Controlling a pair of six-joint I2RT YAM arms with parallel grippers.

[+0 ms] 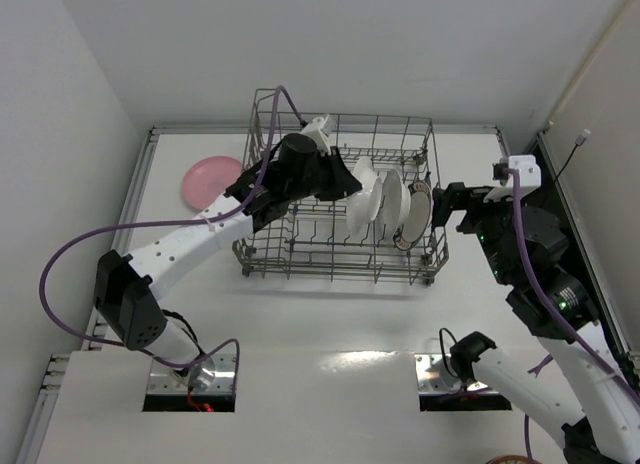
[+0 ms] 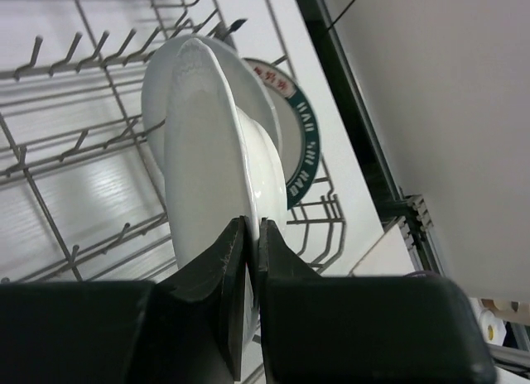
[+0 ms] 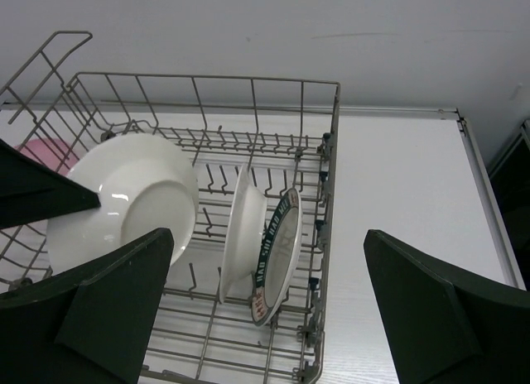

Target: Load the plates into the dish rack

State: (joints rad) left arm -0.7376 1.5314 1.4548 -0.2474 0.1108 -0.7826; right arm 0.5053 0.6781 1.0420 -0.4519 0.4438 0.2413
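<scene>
Pinching one white plate [image 2: 207, 152] by its rim, your left gripper [image 2: 252, 239] holds it on edge among the dish rack [image 1: 340, 274] tines. Risk: let go before it seats and it tips against the second white plate [image 3: 242, 235]. Right gripper [image 1: 447, 206] spread, empty, beside the rack. Count: four plates, three racked including the teal-rimmed plate [image 3: 283, 250]; pink plate [image 1: 210, 181] on the table [image 1: 300, 324]. One rack.

White lettering around the teal-rimmed plate [image 2: 303, 144], too blurred for reading.
</scene>
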